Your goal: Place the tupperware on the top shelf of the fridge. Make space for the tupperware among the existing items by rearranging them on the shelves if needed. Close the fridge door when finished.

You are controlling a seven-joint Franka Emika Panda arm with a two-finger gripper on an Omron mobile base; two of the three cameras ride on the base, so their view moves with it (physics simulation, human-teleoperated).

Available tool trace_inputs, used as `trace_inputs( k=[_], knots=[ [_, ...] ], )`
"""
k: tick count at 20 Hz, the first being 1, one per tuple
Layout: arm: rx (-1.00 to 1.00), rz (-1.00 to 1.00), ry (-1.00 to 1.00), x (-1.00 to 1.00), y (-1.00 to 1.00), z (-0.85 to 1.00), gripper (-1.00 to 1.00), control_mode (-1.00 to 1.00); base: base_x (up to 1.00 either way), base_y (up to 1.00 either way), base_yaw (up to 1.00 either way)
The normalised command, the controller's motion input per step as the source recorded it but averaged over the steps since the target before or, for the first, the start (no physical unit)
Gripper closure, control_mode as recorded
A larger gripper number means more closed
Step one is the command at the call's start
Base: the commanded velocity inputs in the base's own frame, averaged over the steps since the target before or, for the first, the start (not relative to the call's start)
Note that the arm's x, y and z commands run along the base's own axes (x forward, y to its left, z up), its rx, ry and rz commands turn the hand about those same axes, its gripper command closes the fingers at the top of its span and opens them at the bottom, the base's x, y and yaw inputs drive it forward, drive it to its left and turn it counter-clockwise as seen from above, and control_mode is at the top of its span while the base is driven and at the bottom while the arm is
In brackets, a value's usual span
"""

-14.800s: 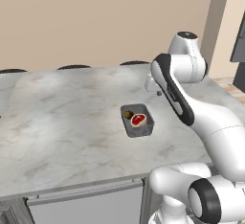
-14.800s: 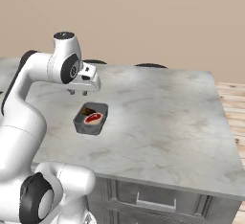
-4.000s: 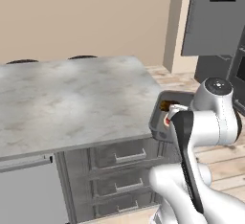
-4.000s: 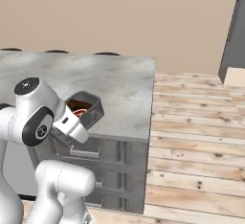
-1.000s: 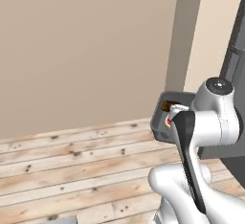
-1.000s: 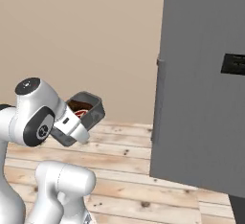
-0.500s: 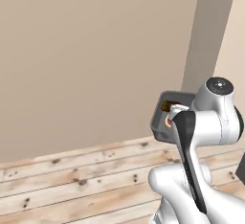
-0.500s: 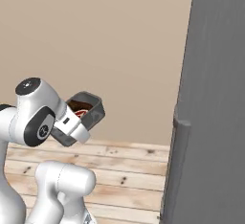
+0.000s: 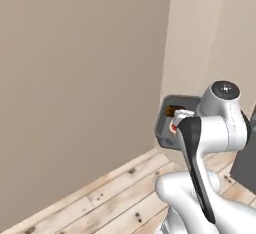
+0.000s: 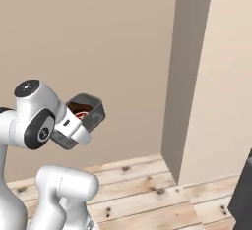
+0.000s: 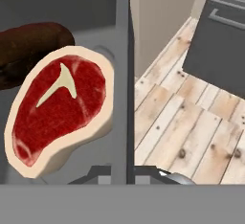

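Note:
The tupperware (image 9: 164, 128) is a grey open box holding a red raw steak (image 11: 57, 106) and a dark brown food piece (image 11: 28, 43). My gripper (image 11: 122, 174) is shut on the box's side wall (image 11: 122, 50), one fingertip on each face of it. I hold the box up in front of the arm's shoulder, tilted, well above the wooden floor. From the right side the tupperware (image 10: 93, 112) sits on the gripper (image 10: 74, 126) at the same height. The fridge's lower front shows at the right; its door, its shelves and the existing items are out of view.
A tan wall faces me, with a tan pillar (image 10: 197, 76) jutting out at the right. Light wooden floor planks (image 10: 147, 194) run below. The fridge's dark grey lower front (image 11: 215, 41) with a handle bar stands on the floor to the right; its edge (image 9: 247, 163) shows beside the arm.
The whole picture has shifted as the base drove: the tall grey fridge panel has slid out of the right base view and a tan pillar has come in. The grip on the tupperware is unchanged.

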Motion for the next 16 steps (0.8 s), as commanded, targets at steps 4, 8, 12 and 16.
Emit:
trace_inputs(
  k=[4,8,12,16],
  knots=[
    [0.0,0.0,0.0,0.0,0.0,0.0,1.0,1.0,0.59,0.72,-0.78],
    [0.0,0.0,0.0,0.0,0.0,0.0,1.0,1.0,0.35,0.54,-0.85],
    [0.0,0.0,0.0,0.0,0.0,0.0,1.0,1.0,0.2,0.34,-0.89],
    [0.0,0.0,0.0,0.0,0.0,0.0,1.0,1.0,0.48,0.25,-0.79]
  ],
)
